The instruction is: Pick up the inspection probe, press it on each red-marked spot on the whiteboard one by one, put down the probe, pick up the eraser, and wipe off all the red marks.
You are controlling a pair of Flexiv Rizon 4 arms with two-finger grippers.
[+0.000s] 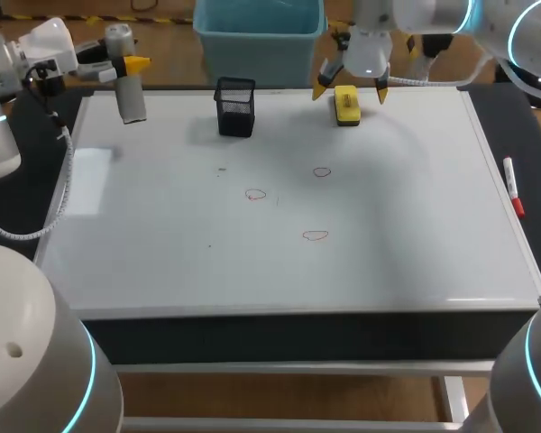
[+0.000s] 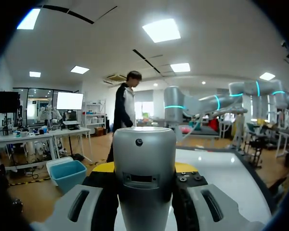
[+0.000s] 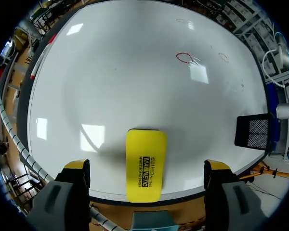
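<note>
My left gripper point(image 1: 129, 69) is shut on the grey cylindrical probe point(image 1: 126, 86), which it holds upright above the whiteboard's point(image 1: 415, 207) far left corner. In the left wrist view the probe point(image 2: 144, 166) fills the space between the fingers. Three red marks point(image 1: 321, 171) point(image 1: 255, 194) point(image 1: 316, 236) lie on the middle of the board. The yellow eraser point(image 1: 346, 105) lies flat near the far edge. My right gripper point(image 1: 352, 88) hangs open just above it. In the right wrist view the eraser point(image 3: 144, 163) sits between the spread fingertips point(image 3: 77, 168), touching neither.
A black mesh pen holder point(image 1: 235, 106) stands on the board left of the eraser, also visible beside the right gripper point(image 3: 253, 131). A red-capped marker point(image 1: 514, 188) lies along the board's right edge.
</note>
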